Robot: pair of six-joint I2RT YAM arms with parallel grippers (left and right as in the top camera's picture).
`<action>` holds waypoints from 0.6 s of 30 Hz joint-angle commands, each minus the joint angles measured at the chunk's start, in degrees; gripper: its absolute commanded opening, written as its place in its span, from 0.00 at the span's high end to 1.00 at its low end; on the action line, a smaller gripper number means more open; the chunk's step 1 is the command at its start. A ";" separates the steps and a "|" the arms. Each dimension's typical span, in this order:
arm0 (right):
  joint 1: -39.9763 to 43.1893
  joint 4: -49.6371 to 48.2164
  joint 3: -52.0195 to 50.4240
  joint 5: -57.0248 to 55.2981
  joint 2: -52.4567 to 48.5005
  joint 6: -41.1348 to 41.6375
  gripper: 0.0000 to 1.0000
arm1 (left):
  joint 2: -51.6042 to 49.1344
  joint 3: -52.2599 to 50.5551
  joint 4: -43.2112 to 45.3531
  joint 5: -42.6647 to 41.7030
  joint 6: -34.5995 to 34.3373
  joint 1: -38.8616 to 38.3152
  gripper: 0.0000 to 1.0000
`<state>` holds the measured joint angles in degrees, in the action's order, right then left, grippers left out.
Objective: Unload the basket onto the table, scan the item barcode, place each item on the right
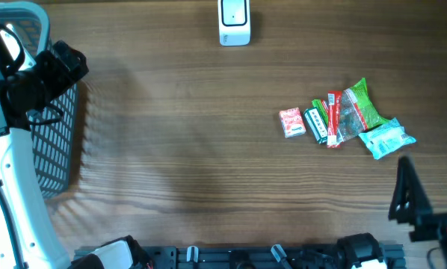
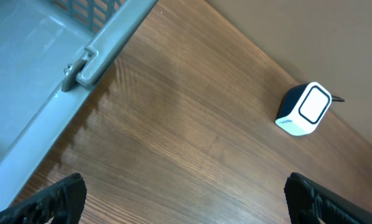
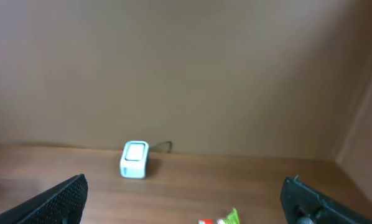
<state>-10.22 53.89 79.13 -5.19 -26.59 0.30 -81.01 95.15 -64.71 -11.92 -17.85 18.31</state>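
Several small packets lie in a cluster at the table's right: a red packet, a green pack, a red stick, a green bag and a pale blue packet. The white scanner stands at the far edge, also seen as the scanner and the scanner. My left gripper hangs open over bare wood beside the basket, holding nothing. My right gripper is open and empty near the front right, just short of the packets; the tips of the green bag and the red stick show in its view, along with the scanner.
A grey-blue mesh basket stands at the left edge, its rim close to the left gripper. The left arm reaches over it. A brown wall rises behind the scanner.
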 commanded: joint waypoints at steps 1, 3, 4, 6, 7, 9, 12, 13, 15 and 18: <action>2.51 -4.85 -12.66 -1.01 7.58 -0.28 0.00 | 0.07 0.48 0.11 -0.68 0.94 -0.20 0.00; 2.99 -10.49 -20.15 -0.79 11.39 -0.11 0.00 | 0.07 0.48 0.11 -0.68 0.94 -0.20 0.00; 3.10 -13.22 -23.52 -0.48 12.90 -0.09 0.00 | 0.07 0.48 0.11 -0.68 0.94 -0.20 0.00; 3.19 -19.10 -29.77 0.48 15.28 -0.07 0.00 | 0.07 0.48 0.11 -0.68 0.94 -0.20 0.00; 3.19 -22.99 -33.27 0.96 16.46 -0.07 0.00 | 0.07 0.48 0.11 -0.68 0.94 -0.20 0.00; 3.19 -31.89 -40.13 2.05 18.38 -0.04 0.00 | 0.07 0.48 0.11 -0.68 0.94 -0.20 0.00; 3.19 -47.69 -50.56 2.27 21.00 1.62 0.00 | 0.07 0.48 0.11 -0.68 0.94 -0.20 0.00; 3.19 -52.43 -53.79 2.27 21.88 2.05 0.00 | 0.07 0.48 0.11 -0.68 0.94 -0.20 0.00; 3.23 -59.93 -59.30 2.25 23.65 3.13 0.00 | 0.07 0.48 0.11 -0.68 0.94 -0.20 0.00; 4.31 -68.19 -66.55 2.25 26.27 6.91 0.00 | 0.07 0.48 0.11 -0.68 0.94 -0.20 0.00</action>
<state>-7.16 -9.28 18.92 -3.90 -3.73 2.33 -81.03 95.15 -64.71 -11.92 -17.85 18.31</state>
